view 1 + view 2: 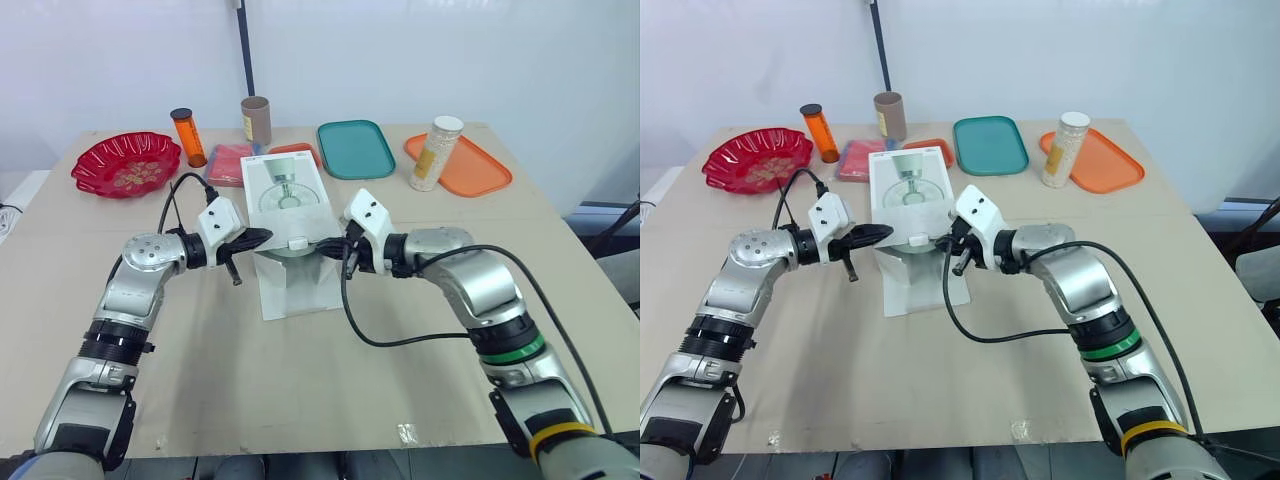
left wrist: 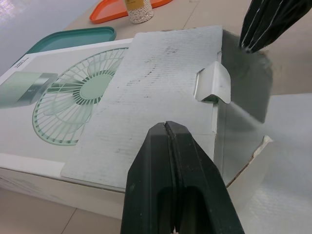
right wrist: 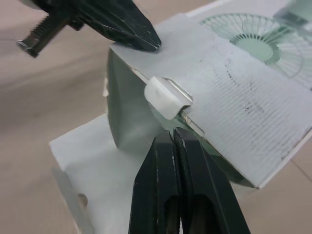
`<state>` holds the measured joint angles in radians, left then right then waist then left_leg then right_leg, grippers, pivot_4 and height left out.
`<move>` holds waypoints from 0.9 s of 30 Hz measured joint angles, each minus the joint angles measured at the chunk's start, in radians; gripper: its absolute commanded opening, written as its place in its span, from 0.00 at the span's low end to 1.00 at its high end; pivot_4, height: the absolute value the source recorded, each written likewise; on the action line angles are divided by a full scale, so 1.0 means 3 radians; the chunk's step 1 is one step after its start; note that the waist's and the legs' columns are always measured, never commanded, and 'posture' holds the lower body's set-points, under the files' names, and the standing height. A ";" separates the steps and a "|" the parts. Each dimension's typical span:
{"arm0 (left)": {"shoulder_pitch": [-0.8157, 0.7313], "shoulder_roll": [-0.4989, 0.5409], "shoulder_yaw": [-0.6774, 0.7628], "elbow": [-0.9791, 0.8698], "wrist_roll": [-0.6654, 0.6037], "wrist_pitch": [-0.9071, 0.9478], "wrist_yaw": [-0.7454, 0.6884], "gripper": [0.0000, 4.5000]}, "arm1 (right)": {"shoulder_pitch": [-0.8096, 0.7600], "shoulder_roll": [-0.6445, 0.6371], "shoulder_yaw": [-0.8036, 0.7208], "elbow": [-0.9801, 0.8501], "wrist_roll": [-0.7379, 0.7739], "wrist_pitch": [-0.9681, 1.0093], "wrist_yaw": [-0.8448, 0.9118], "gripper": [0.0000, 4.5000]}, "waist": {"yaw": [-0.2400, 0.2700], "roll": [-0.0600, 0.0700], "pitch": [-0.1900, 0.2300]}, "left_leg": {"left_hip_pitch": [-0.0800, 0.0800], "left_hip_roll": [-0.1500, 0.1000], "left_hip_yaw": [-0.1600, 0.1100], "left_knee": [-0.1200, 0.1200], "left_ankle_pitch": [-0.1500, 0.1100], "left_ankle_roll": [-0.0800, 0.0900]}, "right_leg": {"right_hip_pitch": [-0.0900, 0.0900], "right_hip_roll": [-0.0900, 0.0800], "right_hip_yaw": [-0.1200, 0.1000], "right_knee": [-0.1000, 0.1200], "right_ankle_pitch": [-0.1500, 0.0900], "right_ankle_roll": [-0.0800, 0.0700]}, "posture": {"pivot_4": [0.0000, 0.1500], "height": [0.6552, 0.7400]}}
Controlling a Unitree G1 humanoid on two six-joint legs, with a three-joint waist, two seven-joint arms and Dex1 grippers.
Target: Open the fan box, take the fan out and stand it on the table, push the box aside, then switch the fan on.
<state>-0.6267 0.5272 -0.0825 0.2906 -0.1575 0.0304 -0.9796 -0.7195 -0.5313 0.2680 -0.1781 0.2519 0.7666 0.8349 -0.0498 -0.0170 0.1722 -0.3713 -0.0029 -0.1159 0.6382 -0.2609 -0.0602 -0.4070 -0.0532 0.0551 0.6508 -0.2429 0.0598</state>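
Head camera: the fan box (image 1: 285, 190) lies at the middle of the tabletop (image 1: 300, 400), its end flap (image 1: 295, 290) folded out flat toward the near edge. My left gripper (image 1: 258, 237) meets the box's open end from the left and my right gripper (image 1: 325, 243) from the right.

Left wrist: my fingers are pressed together, the tip over the grey top flap (image 2: 161, 73), near its white tab (image 2: 214, 83).

Right wrist: my fingers are together too, the tip just beneath that tab, clamped on nothing.
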 measured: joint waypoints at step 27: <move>0.0070 -0.0013 0.0036 -0.0090 -0.0012 0.0052 0.0036 0.00 | -0.0168 -0.0010 0.0360 0.0003 -0.0242 0.0096 -0.0088 0.01 | 0.0003 0.0000 -0.0001 | 0.0001 0.0000 0.0001 0.0001 0.0000 0.0000 | 0.0001 0.0000 0.0000 -0.0001 0.0000 0.0000 | 1.00 1.00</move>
<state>-0.6058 0.5231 -0.0716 0.2637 -0.1611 0.0460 -0.9688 -0.7699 -0.5344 0.3758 -0.1774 0.1793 0.7953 0.8084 -0.0490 -0.0171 0.1720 -0.3709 -0.0029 -0.1157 0.6384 -0.2609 -0.0602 -0.4066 -0.0532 0.0552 0.6506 -0.2429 0.0598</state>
